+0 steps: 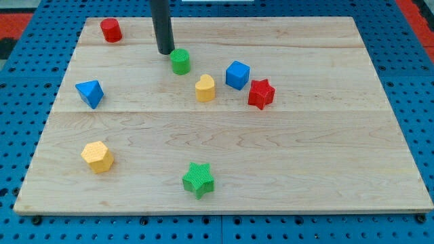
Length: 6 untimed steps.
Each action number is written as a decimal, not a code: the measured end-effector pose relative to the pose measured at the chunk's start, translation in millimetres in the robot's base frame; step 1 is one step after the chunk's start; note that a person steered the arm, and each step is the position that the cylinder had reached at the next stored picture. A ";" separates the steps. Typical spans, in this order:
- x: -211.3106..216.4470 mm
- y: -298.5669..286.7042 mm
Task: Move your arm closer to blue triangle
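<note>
Camera view: one shot looking down at a slant on a wooden board (pixel 285 163) lying on a blue pegboard (pixel 413 88).
Rod: dark, straight, coming down from the view's top edge; it has no jaws, so nothing on it stands apart, together or clamped.
My tip (pixel 165 52): on the board near its top edge, left of centre, just beside the green cylinder on that block's upper-left side (whether they touch I cannot tell).
Blue triangle (pixel 89 93): near the board's left edge, about mid-height, well apart from my tip, down and to the view's left of it, standing alone.
Green cylinder (pixel 180 61): upright, right of and slightly below my tip.
Red cylinder (pixel 111 30): upright in the board's top left corner, left of the rod.
Yellow heart (pixel 205 87): below and right of the green cylinder, near it but apart.
Blue cube (pixel 237 74): right of the yellow heart, near it.
Red star (pixel 261 93): just beside the blue cube on its lower right; touching or not, I cannot tell.
Yellow hexagon (pixel 97 156): lower left of the board, below the blue triangle, well apart.
Green star (pixel 198 179): near the bottom edge, about centre.
</note>
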State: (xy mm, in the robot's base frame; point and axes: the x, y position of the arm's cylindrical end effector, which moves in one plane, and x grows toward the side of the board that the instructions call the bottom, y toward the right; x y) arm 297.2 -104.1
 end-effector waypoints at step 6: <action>68.1 -200.2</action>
